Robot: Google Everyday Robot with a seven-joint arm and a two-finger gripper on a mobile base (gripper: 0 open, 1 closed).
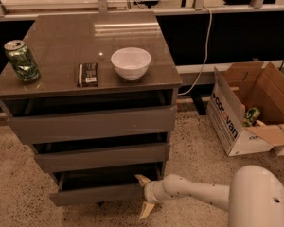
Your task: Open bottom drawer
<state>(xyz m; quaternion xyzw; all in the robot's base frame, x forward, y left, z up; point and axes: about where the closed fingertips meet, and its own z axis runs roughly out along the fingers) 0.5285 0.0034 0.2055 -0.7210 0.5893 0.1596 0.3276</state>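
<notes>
The grey-brown cabinet (99, 122) has three drawers. The bottom drawer (97, 193) is the lowest slab front and stands pulled out a little, with a dark gap above it. My gripper (143, 196) sits at the right end of that drawer front, its cream fingers spread above and below the front's edge. The white arm (199, 193) reaches in from the lower right.
On the cabinet top stand a green can (22, 60), a dark packet (87, 74) and a white bowl (130, 63). An open cardboard box (248, 110) sits on the floor to the right. A cable (206, 51) hangs behind. The floor is speckled.
</notes>
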